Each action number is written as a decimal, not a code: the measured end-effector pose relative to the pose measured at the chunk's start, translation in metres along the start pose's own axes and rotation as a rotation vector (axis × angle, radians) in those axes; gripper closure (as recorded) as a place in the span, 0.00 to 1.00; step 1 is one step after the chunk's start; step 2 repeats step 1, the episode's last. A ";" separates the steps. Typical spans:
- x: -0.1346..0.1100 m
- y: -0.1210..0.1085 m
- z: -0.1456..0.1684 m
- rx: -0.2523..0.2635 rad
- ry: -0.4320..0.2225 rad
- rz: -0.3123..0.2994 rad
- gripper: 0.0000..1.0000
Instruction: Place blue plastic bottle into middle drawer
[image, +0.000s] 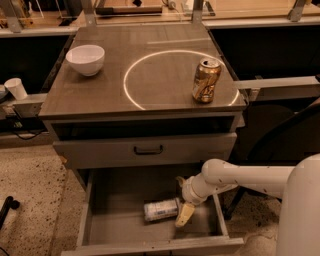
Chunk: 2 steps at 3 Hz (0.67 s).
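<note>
The blue plastic bottle (161, 210) lies on its side on the bare floor of the open middle drawer (116, 226), right of centre. My gripper (181, 201) is inside the drawer just right of the bottle, on the white arm that reaches in from the right. Its fingers are spread apart: one tan fingertip (183, 215) sits by the bottle's right end and the other points toward the back of the drawer. The gripper is open and holds nothing.
A gold soda can (206, 80) and a white bowl (85, 59) stand on the cabinet top (150, 60). The drawer above, with a black handle (148, 149), is shut. My white arm (250, 180) crosses the drawer's right wall. A white cup (16, 88) sits at the left.
</note>
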<state>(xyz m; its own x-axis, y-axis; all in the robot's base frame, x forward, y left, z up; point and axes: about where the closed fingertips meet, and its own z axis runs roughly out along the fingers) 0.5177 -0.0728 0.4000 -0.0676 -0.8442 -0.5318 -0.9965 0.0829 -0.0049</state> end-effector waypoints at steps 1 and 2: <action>0.000 0.000 0.000 0.000 0.000 0.000 0.00; 0.000 0.000 0.000 0.000 0.000 0.000 0.00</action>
